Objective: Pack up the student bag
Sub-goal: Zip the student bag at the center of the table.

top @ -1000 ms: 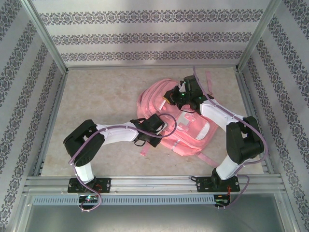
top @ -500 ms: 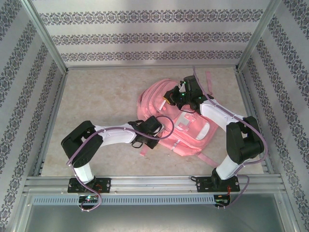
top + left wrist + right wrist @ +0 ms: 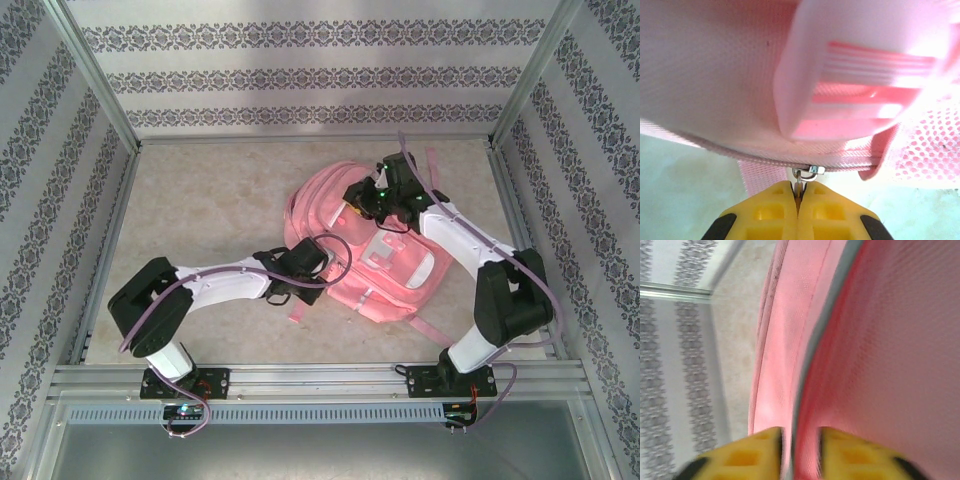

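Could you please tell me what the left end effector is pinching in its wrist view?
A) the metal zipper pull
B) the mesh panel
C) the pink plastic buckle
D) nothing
A: the left end effector has its yellow fingers shut on the small metal zipper pull hanging from the pink backpack along its zip.

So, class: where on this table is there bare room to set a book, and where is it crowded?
Bare: the table left of the bag, out to the left rail, and the strip by the far wall. Crowded: right of centre, where the right arm meets the bag, and near left, under the left arm.
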